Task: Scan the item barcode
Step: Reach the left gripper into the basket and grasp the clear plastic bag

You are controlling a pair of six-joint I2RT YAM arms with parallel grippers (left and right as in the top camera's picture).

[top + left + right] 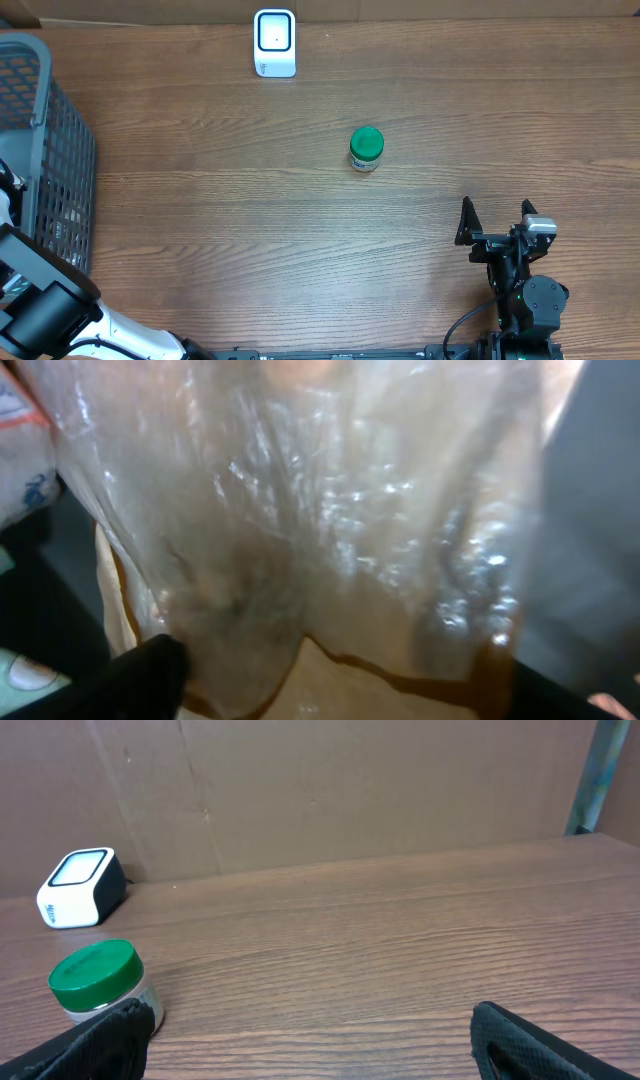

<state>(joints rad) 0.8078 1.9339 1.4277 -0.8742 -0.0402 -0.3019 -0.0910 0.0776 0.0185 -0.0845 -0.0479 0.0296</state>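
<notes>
A clear crinkled plastic bag [330, 530] with tan contents fills the left wrist view. My left gripper [340, 700] is open, one black finger on each side of the bag's lower part; whether they press it I cannot tell. From overhead the left arm [45, 305] shows, at the lower left by the basket. The white barcode scanner [274, 43] stands at the table's far edge, also in the right wrist view [80, 887]. My right gripper [497, 215] rests open near the front right with nothing between its fingers [310, 1040].
A grey wire basket [40, 150] stands at the table's left edge. A small jar with a green lid [366, 148] stands upright mid-table, ahead and left of the right gripper [100, 982]. Brown cardboard walls the back.
</notes>
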